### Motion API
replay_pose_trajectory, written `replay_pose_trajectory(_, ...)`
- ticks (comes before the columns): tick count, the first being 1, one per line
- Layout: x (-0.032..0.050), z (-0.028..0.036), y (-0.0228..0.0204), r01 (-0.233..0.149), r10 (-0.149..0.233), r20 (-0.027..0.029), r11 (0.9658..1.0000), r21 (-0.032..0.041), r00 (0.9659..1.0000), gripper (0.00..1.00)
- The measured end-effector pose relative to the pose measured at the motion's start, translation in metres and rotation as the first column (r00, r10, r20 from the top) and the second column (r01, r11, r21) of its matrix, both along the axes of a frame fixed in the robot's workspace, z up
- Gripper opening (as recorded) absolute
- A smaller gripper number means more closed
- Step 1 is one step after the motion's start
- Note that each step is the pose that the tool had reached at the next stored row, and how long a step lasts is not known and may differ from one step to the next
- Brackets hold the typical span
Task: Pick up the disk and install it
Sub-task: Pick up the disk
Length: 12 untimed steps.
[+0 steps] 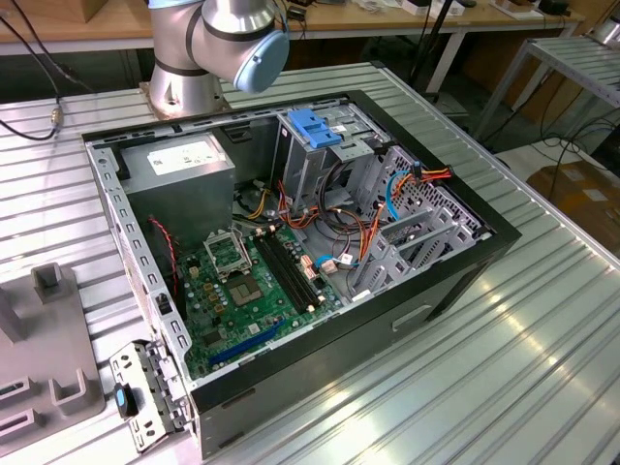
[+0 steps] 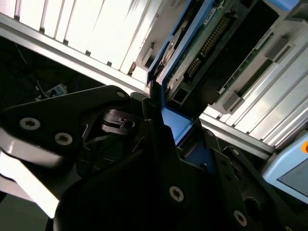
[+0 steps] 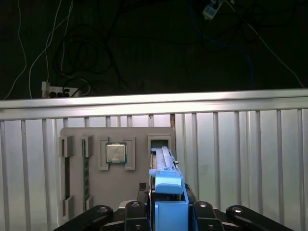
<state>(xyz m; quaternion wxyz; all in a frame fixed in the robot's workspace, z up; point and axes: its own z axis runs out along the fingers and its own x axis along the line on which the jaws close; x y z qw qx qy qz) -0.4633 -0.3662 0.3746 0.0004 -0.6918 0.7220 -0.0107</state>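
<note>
The claw (image 3: pixel 168 214) is clamped tight on the blue-framed disk (image 3: pixel 168 190), which stands on edge at the grey fixture plate (image 3: pixel 79 192) on the desk (image 3: pixel 240 159).

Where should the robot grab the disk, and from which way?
Probably grab the disk by its blue top end, coming straight down. It stands on edge in a holder slot, flat sides free; the gripper sits around that end.
</note>
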Motion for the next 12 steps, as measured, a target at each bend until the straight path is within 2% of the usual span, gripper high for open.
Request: replay_pose_trajectory(12,0.0000,0.0092,0.0000,0.000,0.000,-0.0006,1.0000,0.0005,1.0000,0.37)
